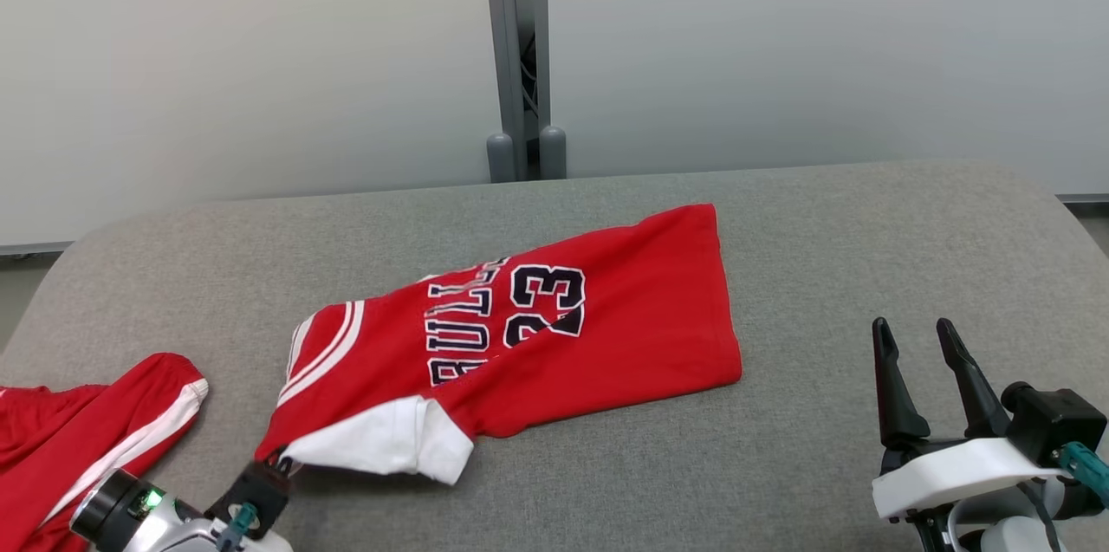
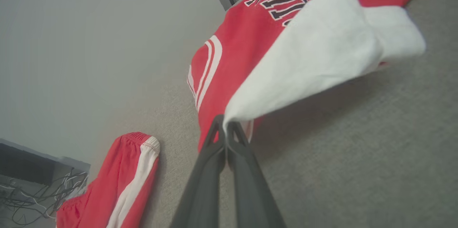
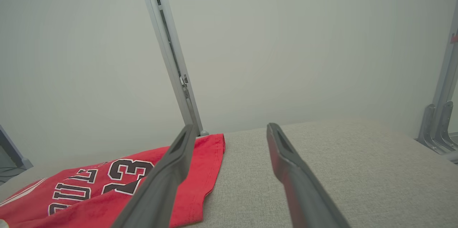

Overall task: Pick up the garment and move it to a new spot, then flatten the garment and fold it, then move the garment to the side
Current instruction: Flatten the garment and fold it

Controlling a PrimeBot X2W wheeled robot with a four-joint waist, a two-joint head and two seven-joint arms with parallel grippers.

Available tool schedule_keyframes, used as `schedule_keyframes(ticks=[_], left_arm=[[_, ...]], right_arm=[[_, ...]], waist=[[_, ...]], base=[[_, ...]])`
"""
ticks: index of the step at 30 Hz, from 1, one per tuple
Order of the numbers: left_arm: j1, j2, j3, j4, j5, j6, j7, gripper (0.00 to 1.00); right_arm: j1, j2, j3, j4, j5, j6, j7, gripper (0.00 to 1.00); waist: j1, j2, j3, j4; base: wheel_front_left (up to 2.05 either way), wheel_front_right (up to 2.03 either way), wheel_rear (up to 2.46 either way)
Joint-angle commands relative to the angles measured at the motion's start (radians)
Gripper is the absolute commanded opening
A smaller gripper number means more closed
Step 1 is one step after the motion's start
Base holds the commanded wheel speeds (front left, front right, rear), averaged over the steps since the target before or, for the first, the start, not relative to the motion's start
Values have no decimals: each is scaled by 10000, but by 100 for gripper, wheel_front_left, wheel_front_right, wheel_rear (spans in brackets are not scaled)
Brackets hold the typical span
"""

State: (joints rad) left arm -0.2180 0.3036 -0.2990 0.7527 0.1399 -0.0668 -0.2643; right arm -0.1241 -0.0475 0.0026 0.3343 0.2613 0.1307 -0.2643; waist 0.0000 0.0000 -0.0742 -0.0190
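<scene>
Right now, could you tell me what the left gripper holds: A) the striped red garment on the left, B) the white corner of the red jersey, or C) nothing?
B: the left gripper is shut on the white corner of the red jersey, as the left wrist view shows.

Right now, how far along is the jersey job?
Early to midway, by the look. Done: the red Bulls jersey lies on the grey table, though rumpled, its lettering creased. In hand: the left gripper is shut on its white-lined corner, lifted off the surface. The right gripper is open, holding nothing. Left: flattening, folding, moving it aside.
</scene>
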Motion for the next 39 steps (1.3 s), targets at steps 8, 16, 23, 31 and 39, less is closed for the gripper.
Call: schedule_keyframes(ticks=[8,16,23,31,39], left_arm=[[-502,735,-1553,889,1002,-228,-4,0],[-1224,15,-990,2547,9,309,-4,100],[-1474,-517,-364,2496,-880,897,-4,100],[-1075,-773,1,963,-1543,1117,-4,100],[-726,-826,39,-348,-1719,1123,-4,100]], right_arm=[[39,-58,-26,206,-87,1,3,100],[9,-58,-50,300,-121,-1,3,100],[-39,-58,-40,310,-167,1,3,100],[-5,-58,-61,266,-187,-1,3,100],[-16,-58,-13,277,-124,-1,3,100]], waist=[[0,0,-98,48],[0,0,-14,-20],[0,0,109,-78],[0,0,179,-15],[0,0,255,1]], base=[[0,0,0],[0,0,0],[0,0,0],[0,0,0],[0,0,0]])
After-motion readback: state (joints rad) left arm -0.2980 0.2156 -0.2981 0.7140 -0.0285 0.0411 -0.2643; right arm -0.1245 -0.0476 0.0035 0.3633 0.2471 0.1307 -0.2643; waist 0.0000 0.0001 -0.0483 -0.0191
